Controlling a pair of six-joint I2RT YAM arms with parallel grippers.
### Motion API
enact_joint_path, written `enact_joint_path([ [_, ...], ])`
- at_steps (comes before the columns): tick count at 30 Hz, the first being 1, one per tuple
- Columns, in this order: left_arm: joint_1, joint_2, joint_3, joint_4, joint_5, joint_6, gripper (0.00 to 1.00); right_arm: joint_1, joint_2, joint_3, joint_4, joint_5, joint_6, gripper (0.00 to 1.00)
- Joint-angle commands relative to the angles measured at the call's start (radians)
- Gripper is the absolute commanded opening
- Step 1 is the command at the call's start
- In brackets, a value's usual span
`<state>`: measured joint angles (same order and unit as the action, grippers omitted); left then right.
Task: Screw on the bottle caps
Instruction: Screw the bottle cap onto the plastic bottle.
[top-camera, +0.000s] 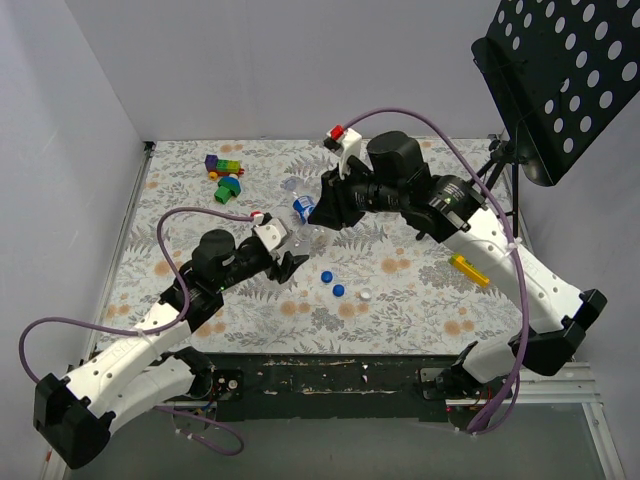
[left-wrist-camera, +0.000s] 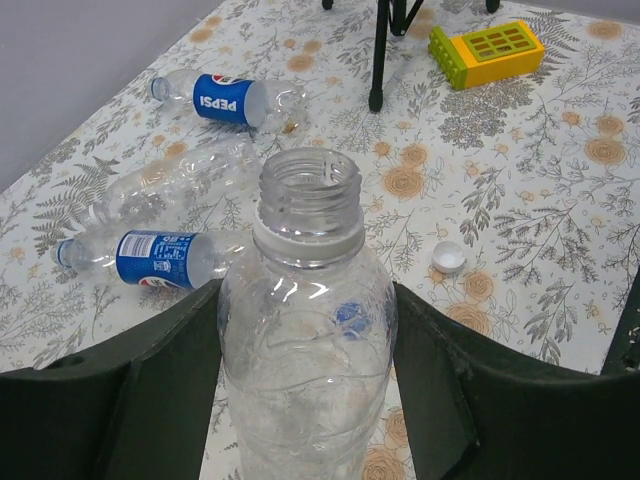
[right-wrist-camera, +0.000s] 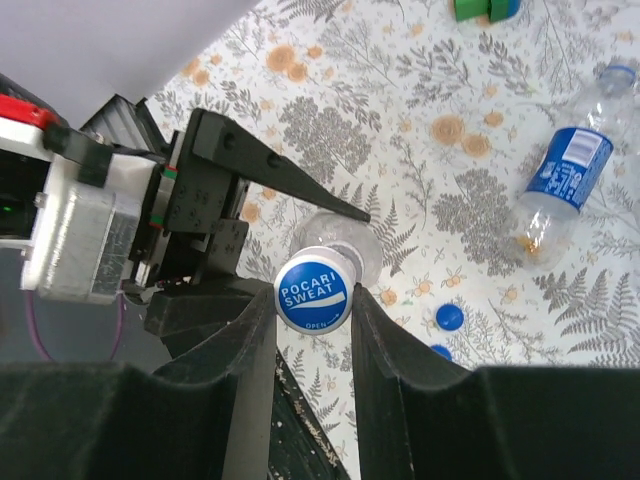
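Hold condition: the left gripper has its fingers closed partway around the body of an upright clear bottle, gripping just under the shoulder. The threaded neck is open and bare. The right gripper pinches a blue cap by its rim, fingers narrow, one on each side. In the right wrist view the cap sits near the bottle mouth but offset from it. The left wrist view shows no cap over the neck, so treat it as not yet seated.

Handling: expect the bottle to be empty, light and thin-walled. Its body will dent and twist under load, so hold high, close to the stiff neck ring, and do not squeeze harder. The cap is small and rigid; pinch its side wall only. Lower it square to the threads before turning, because a tilted start is likely to cross-thread.

Three more bottles lie on the table, with spare caps nearby
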<state>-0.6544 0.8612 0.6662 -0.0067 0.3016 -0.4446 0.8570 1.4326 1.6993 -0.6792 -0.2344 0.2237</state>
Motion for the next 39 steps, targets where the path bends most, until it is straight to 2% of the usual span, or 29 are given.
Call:
enact_joint_path([
  [1, 0.002, -0.05, -0.023, 0.057, 0.03, 0.029, 0.0, -0.007, 0.037, 0.102, -0.074, -0.045, -0.05, 0.01],
  [7, 0.001, -0.051, -0.03, 0.06, 0.047, 0.04, 0.0, -0.006, 0.081, 0.112, -0.108, -0.117, -0.055, 0.01],
  [24, 0.002, -0.065, -0.04, 0.091, 0.047, 0.012, 0.0, 0.014, 0.123, 0.089, -0.122, -0.123, -0.066, 0.01],
  [39, 0.001, -0.096, -0.062, 0.186, 0.099, -0.074, 0.0, 0.025, 0.138, 0.106, -0.218, -0.02, -0.109, 0.01],
])
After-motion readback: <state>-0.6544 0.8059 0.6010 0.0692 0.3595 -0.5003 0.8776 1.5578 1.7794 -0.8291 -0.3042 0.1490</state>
